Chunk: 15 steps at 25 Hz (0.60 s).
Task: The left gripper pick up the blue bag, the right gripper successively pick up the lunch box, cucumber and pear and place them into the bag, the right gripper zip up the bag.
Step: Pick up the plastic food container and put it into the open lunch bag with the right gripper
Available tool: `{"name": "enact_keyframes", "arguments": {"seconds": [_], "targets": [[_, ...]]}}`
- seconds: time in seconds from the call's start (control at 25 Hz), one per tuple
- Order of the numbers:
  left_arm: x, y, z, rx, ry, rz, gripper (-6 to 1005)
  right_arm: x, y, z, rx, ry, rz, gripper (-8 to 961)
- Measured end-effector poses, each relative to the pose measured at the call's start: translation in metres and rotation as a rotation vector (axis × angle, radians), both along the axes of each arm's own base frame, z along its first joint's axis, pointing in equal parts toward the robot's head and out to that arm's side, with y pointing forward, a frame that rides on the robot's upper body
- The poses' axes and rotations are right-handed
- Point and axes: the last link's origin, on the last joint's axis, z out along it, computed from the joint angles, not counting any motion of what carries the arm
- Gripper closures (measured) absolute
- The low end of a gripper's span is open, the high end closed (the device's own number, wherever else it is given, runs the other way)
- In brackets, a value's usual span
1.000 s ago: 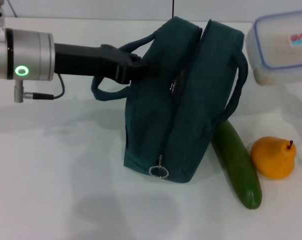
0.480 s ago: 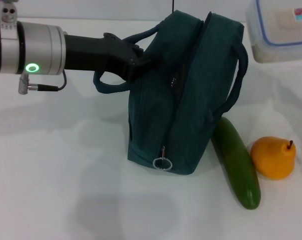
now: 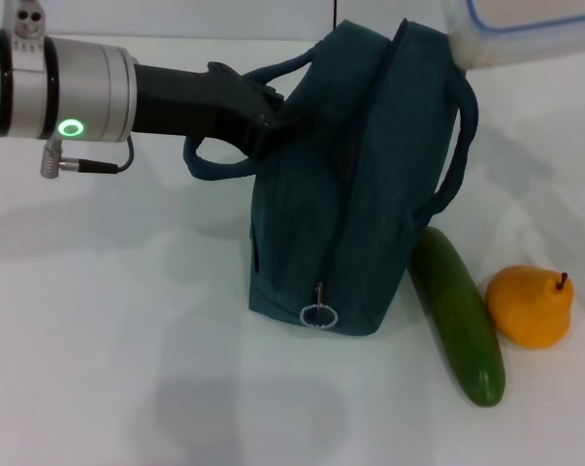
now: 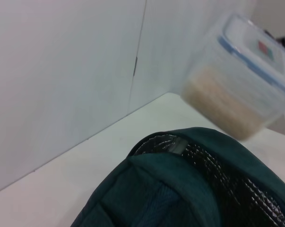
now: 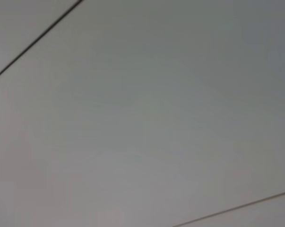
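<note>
- I have the left gripper (image 3: 273, 121) clamped on the fabric of the blue bag's left side, reaching in from the left side of the head view; the green ring glows on its silver cuff.
- The bag stands on the white table (image 3: 127, 340) with its opening upward, sitting directly right of the claw. Its long axis runs from near me to far, leaning slightly rightward at the far end. The silver ring pull (image 3: 318, 316) hangs at the near end, low down.
- In the left wrist view I see the bag's mouth parted, foil lining (image 4: 237, 184) showing inside.
- The lunch box (image 3: 525, 29) is up off the table at the top right edge of the head view, above and just right of the bag's far top corner. From the left wrist view it hangs tilted, blue-rimmed lid facing up and away, pale contents settled in the lower part.
- The right gripper shows only partly, at the lunch box by the right edge of the left wrist view; its wrist camera shows only blank grey wall, so I cannot tell how it holds anything.
- The cucumber (image 3: 459, 316) lies on the table beside the bag's right side, its far end at the bag's base, long axis running near to far, near tip angled right.
- The pear (image 3: 531, 307) sits just right of the cucumber, apart from it, stem pointing up and right.
</note>
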Motion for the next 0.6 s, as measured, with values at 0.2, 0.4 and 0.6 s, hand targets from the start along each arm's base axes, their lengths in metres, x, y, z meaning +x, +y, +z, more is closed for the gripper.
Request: {"name": "enact_keyframes", "arguments": {"seconds": [0.2, 0.4, 0.6], "targets": [[0.002, 0.001, -0.001, -0.002, 0.008, -0.007, 941, -0.016, 0.014, -0.002, -0.008, -0.011, 0.033, 861], [0.008, 0.001, -0.006, -0.02, 0.008, -0.01, 941, -0.022, 0.028, -0.009, -0.039, -0.057, 0.006, 861], [0.014, 0.007, -0.009, -0.021, 0.026, 0.011, 941, -0.022, 0.03, -0.025, -0.108, -0.129, -0.015, 861]]}}
